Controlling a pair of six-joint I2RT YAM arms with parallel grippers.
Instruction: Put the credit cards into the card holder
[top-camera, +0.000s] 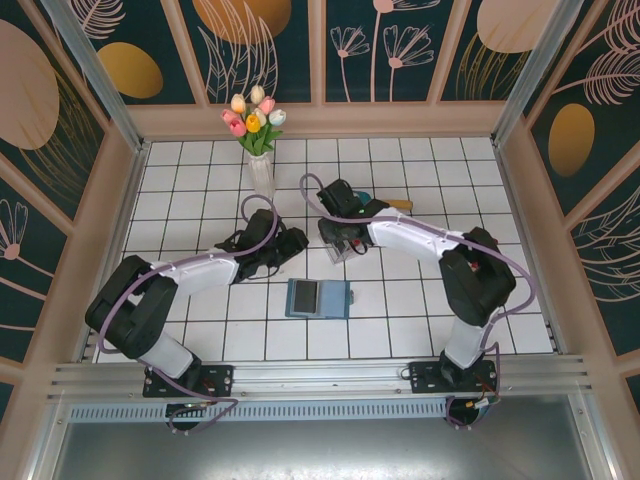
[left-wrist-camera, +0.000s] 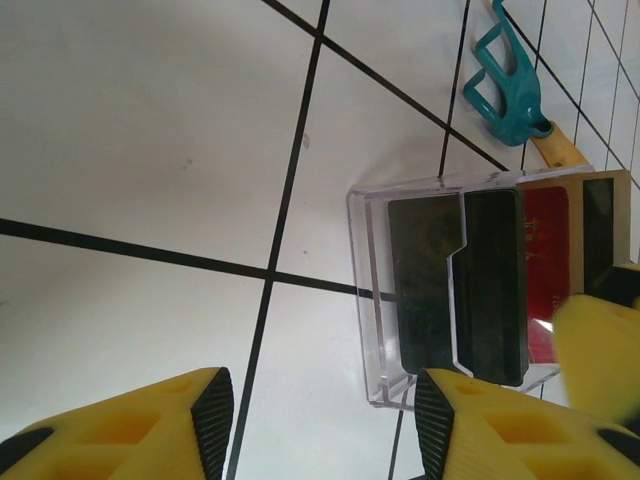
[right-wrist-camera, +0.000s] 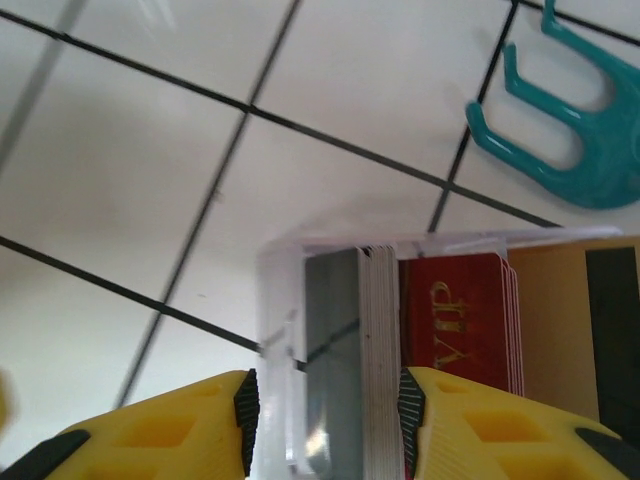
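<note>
Right end effector astride credit cards

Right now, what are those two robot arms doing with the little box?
Both arms are at a clear tray of cards. The right gripper has its fingers either side of the grey cards, next to the red cards; I can't tell if it is pinching them yet. The left gripper hangs open at the tray's edge, holding nothing. The card holder lies open on the table, nearer the arm bases.
</note>
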